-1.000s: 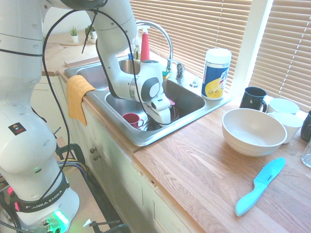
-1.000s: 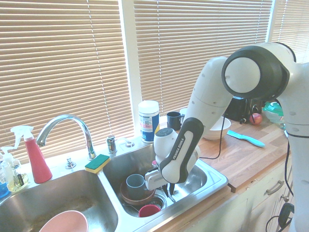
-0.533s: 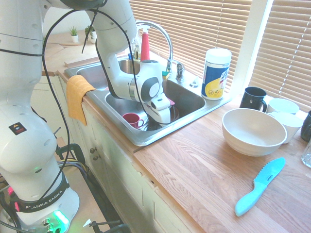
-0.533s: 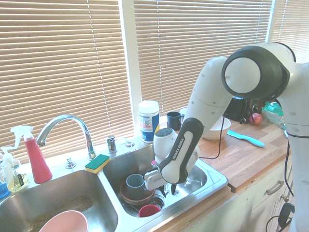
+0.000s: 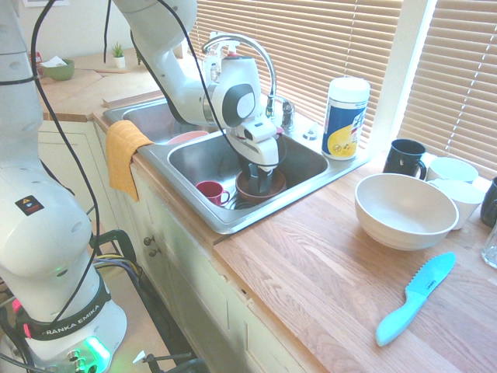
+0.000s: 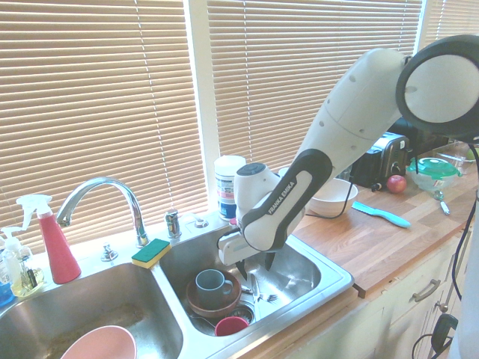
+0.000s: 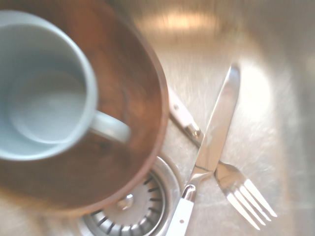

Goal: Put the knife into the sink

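Down on the brushed steel floor of the sink [image 6: 329, 280], in the basin nearer the wooden counter [image 5: 326, 272], lies the knife [image 7: 212, 145]: a slim, flat silver blade with a rounded tip and a glossy white handle, crossed over a metal fork [image 7: 236, 187] beside the slotted drain [image 7: 133, 211]. The handle's end runs off the wrist picture's edge. The fork's own shaft slips under the rim of a smooth brown wooden bowl [image 7: 133, 93], so its far end is hidden. A pale grey-blue ceramic mug [image 7: 44, 93] sits inside that bowl, blurred at close range. The gripper [image 6: 254, 267] hangs above the basin, pointing down, its dark fingers spread apart and holding nothing. From the first exterior view the knife is hidden behind the gripper and bowl; only a small red cup [image 5: 210, 190] shows clearly in that basin. On the counter rest a wide cream bowl [image 5: 404, 210] and a matte turquoise serrated knife [image 5: 415, 298].
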{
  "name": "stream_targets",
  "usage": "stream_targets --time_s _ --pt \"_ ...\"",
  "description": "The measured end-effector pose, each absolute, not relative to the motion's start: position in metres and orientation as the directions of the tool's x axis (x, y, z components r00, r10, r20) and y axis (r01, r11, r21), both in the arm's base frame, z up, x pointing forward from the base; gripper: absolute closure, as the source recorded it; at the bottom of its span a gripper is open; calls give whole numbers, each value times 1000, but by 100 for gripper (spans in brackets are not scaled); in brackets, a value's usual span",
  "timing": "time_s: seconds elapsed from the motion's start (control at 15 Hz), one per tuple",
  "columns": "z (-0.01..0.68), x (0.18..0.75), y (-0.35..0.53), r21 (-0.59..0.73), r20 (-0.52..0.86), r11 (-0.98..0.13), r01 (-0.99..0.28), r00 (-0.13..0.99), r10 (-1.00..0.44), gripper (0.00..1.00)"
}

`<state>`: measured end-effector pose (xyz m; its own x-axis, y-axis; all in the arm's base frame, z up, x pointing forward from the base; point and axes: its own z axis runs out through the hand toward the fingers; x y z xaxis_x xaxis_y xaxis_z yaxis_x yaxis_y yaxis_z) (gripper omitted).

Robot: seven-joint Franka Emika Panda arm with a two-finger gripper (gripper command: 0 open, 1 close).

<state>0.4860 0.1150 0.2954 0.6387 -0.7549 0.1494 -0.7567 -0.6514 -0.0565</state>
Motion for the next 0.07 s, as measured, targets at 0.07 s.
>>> stream_targets --time_s 0.07 --pt "317 483 116 -64 147 -661 -748 648 -747 0"
